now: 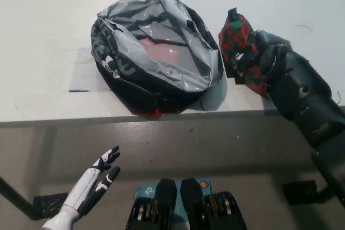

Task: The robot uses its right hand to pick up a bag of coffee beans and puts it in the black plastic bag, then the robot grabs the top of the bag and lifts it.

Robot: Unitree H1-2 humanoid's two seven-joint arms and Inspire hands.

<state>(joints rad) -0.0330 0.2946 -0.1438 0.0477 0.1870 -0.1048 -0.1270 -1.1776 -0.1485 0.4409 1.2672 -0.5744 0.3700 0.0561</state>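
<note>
Gripping: right robot hand (269,60) closed on coffee bag (240,44), on worktop (48,20) beside black plastic bag (156,52). Soft, crinkly, prob. shifting weight; hold mid-body. Left robot hand (97,179) open, idle below.

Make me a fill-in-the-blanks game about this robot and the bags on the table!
1. The coffee bag has a red and ___ pattern.
2. The black right hand is closed on the ___ bag.
3. The black plastic bag lies on the table with its mouth ___.
4. The white left hand hangs below the table edge with its fingers ___.

Missing words: green; coffee; open; apart
</note>
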